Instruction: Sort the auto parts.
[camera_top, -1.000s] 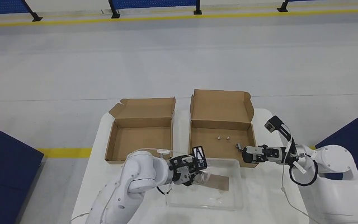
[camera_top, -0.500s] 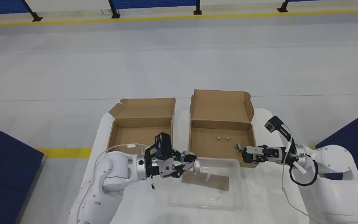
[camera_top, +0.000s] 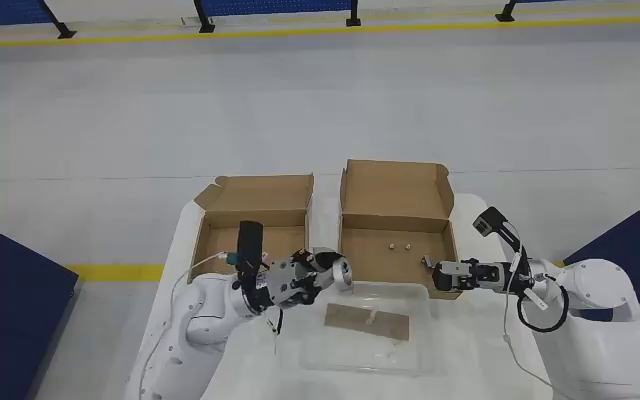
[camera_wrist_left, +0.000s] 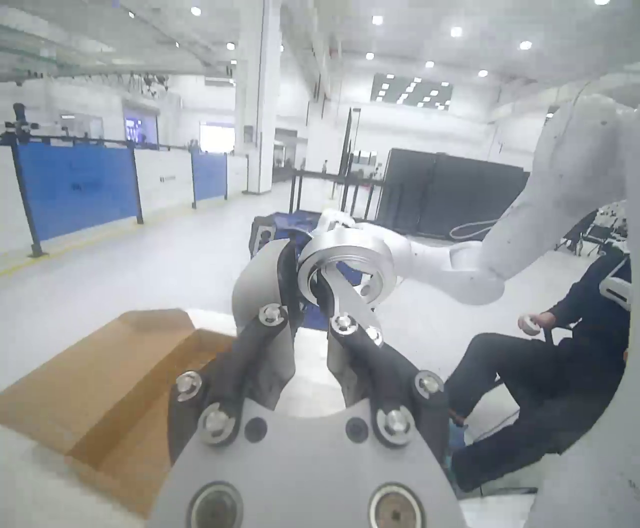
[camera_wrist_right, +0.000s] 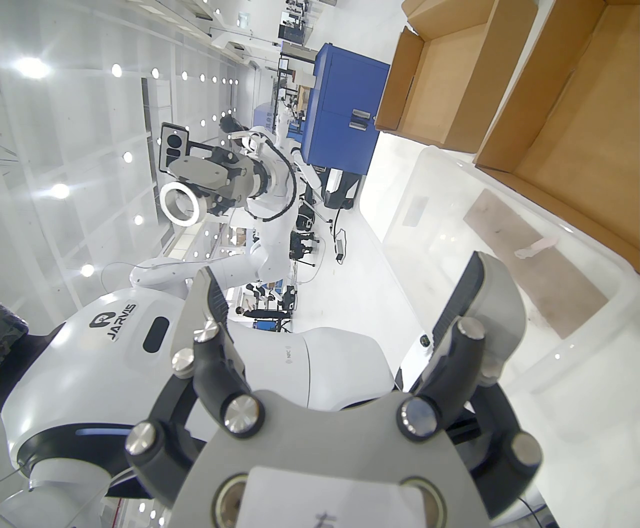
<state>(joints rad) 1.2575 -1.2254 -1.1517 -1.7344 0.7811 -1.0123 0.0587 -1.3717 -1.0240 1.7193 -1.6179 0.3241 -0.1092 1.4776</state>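
- From above, the left gripper (camera_top: 318, 277) is clamped on a metal ring (camera_top: 337, 272). It holds the ring in the air just off the near left corner of the right box, so I'd say that one is not sorted yet.
- Two small parts (camera_top: 399, 243) already lie in the right box (camera_top: 380, 262). One small piece (camera_top: 372, 318) waits on the brown sheet (camera_top: 390, 326) in the clear bin (camera_top: 420, 350).
- The arm covers part of the left box's floor. The right gripper (camera_top: 432, 270) is too small here to judge.
- On the left wrist camera, the left gripper (camera_wrist_left: 305, 270) has one finger through the ring (camera_wrist_left: 350, 246) and the other outside, pinching its wall. The box (camera_wrist_left: 100, 380) below is cut off at the edge.
- On the right wrist camera, the right gripper (camera_wrist_right: 340, 280) is spread wide, holding nothing, beside the bin (camera_wrist_right: 415, 165). The pale piece (camera_wrist_right: 532, 247) is hard to identify. The ring (camera_wrist_right: 164, 201) shows far off.
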